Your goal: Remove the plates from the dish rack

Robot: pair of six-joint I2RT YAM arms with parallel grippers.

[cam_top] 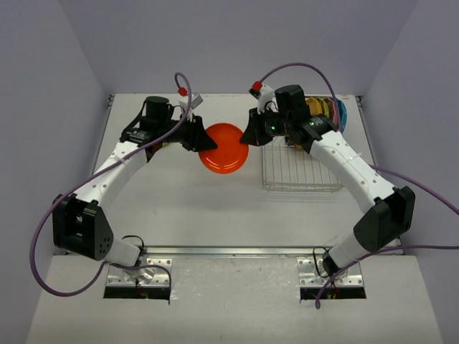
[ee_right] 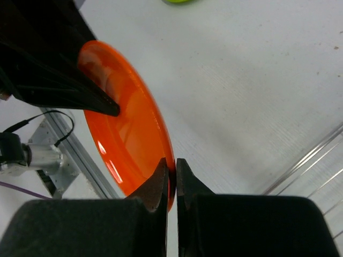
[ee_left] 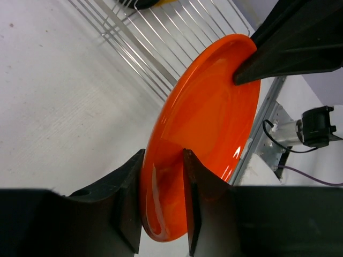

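An orange plate [cam_top: 224, 148] hangs on edge above the table between both arms, left of the dish rack [cam_top: 301, 172]. My right gripper [cam_top: 251, 135] is pinched shut on its right rim [ee_right: 170, 160]. My left gripper [cam_top: 203, 140] has its jaws on either side of the left rim [ee_left: 161, 152], not yet closed on the plate [ee_left: 214, 118]. The plate also shows in the right wrist view [ee_right: 128, 134]. More plates [cam_top: 326, 111] stand upright at the rack's far end, partly hidden by my right arm.
The near part of the wire rack [ee_left: 155, 32] has bare slots. A lime green plate [ee_right: 177, 1] lies on the table at the far left, mostly out of view. Walls close the table in on three sides.
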